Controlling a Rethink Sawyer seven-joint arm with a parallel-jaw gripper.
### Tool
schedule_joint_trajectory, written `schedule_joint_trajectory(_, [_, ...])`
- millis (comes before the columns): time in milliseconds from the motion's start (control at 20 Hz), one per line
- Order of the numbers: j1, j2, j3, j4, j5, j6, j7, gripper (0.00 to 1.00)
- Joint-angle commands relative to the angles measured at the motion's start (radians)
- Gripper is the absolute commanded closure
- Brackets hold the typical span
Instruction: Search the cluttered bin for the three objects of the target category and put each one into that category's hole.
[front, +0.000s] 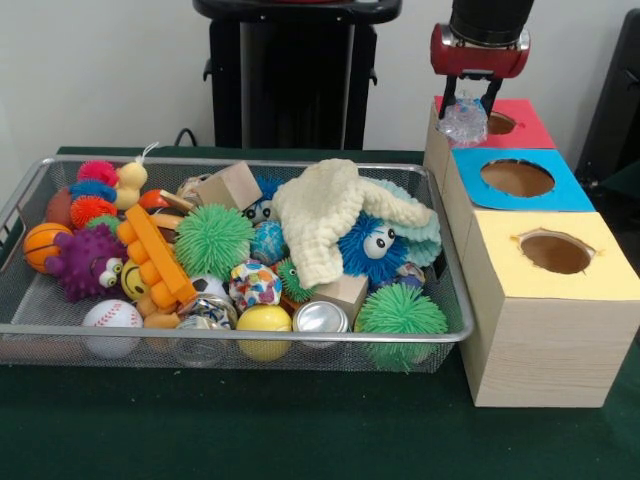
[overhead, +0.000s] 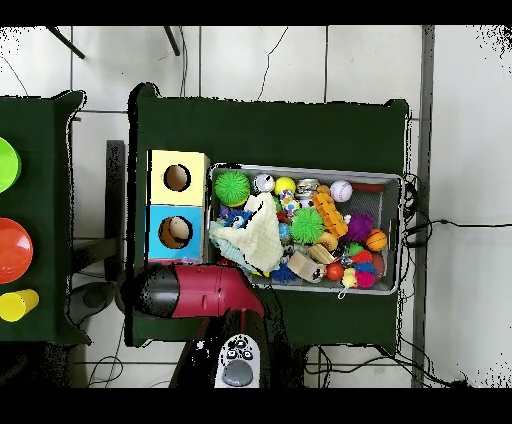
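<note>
One claw (front: 471, 100) clamped on clear bumpy ball (front: 463, 122), beside red box's hole (front: 499, 124)

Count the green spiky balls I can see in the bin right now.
3 clearly: a large one left of the cream cloth, a large one at the bin's front right corner, and a small one below the cloth. Clutter may hide others.

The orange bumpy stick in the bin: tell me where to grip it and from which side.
Grip the orange bumpy stick across its narrow width near the middle, coming straight down from above. It lies long and slanted on top of the other toys, its upper face exposed. The purple spiky ball crowds one long side, so close the fingers carefully there. This is a judgement from its pose.
</note>
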Motion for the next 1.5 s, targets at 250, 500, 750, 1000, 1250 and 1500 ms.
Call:
schedule_joint_trajectory(250, [0.025,0.178,0.028,-0.160,0.056,-0.113,0.247,1.00])
schedule_joint_trajectory(500, [0.026,0.196,0.024,-0.205,0.063,-0.085,0.237,1.00])
schedule_joint_trajectory(750, [0.019,0.222,0.017,-0.261,0.075,-0.054,0.230,1.00])
schedule_joint_trajectory(1000, [0.014,0.248,0.022,-0.317,0.074,-0.033,0.217,1.00])
schedule_joint_trajectory(1250, [0.001,0.236,0.022,-0.364,0.072,0.060,0.204,1.00])
schedule_joint_trajectory(1500, [-0.009,0.204,0.022,-0.371,0.077,0.121,0.199,1.00])
